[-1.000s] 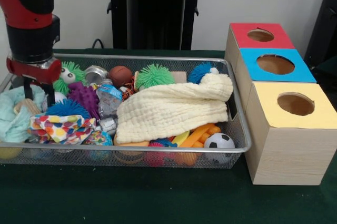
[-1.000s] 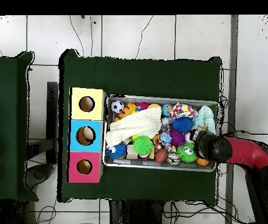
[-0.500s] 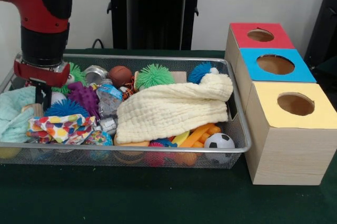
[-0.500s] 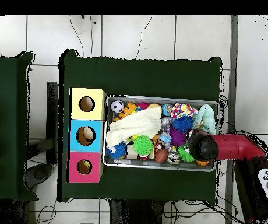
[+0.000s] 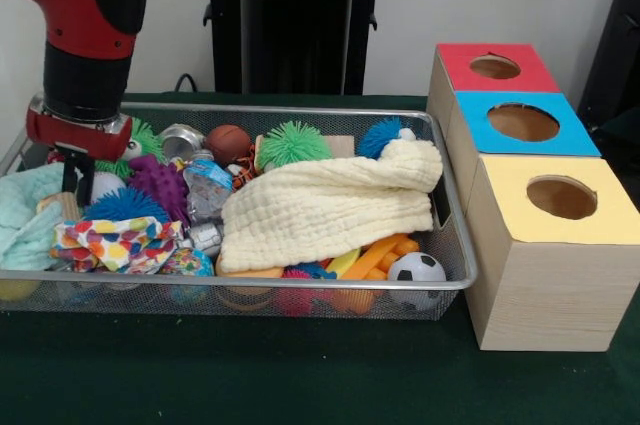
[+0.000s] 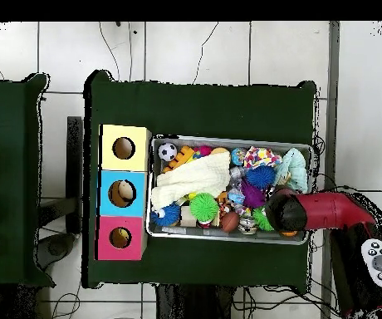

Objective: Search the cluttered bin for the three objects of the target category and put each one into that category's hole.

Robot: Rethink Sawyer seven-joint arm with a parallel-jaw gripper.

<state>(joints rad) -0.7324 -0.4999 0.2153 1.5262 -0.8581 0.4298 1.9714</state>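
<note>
Arm down over end of bin [image 5: 240, 110] farthest from boxes; fingers [image 5: 72, 173] dip among toys there, between mint cloth [image 5: 25, 220] and blue spiky ball [image 5: 125, 205]. Fingers are closed; cannot tell whether gripping anything. Bin: long silver mesh basket on green surface [image 5: 300, 375], long axis running sideways toward boxes, crammed with balls, cream cloth [image 5: 325, 207] over middle. Red box hole [image 5: 494, 67] lies well apart, beyond bin's opposite end; next carry likely spans whole bin length.

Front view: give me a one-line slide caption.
Sawyer's gripper hangs over the left end of the toy-filled bin, far from the red-topped box's hole.
</note>
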